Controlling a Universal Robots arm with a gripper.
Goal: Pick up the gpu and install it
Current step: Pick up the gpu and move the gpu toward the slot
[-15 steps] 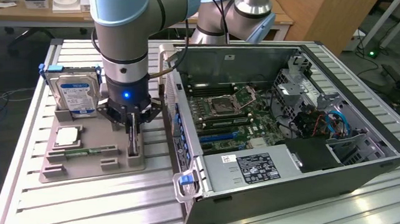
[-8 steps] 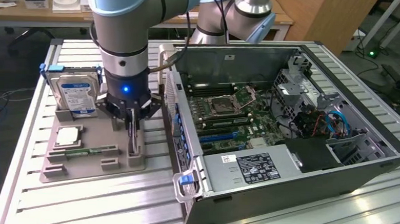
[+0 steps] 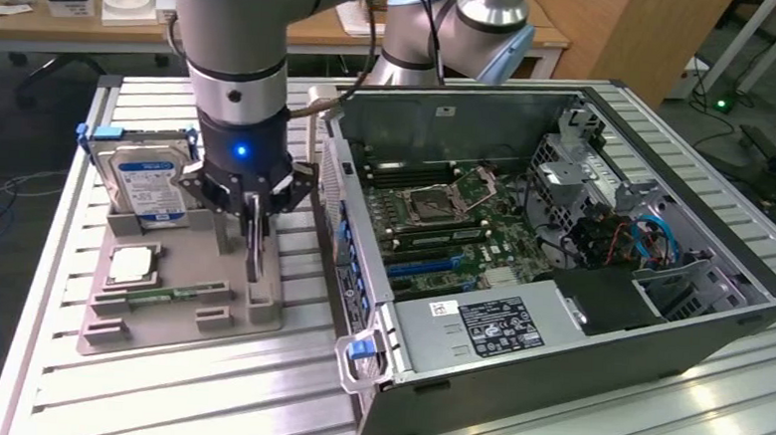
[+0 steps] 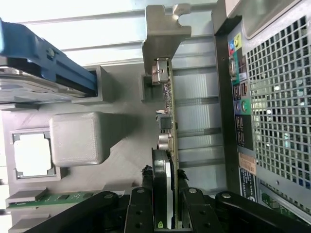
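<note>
Gpu (image 4: pixel 167 109) upright on edge, silver bracket (image 4: pixel 163 39) at far end from wrist, clamped between end effector (image 3: pixel 253 208) fingers, at gray holder tray (image 3: pixel 171 316) on table (image 3: pixel 192 397), between hard drive (image 3: pixel 144 180) and open computer case (image 3: pixel 701 324), seated or lifted unclear

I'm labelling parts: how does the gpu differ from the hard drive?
The gpu is a thin green card with a silver bracket; the hard drive is a boxy block with a blue-white label. The claw grips the gpu; the hard drive stands free. Both stand on edge at the grey holder.
</note>
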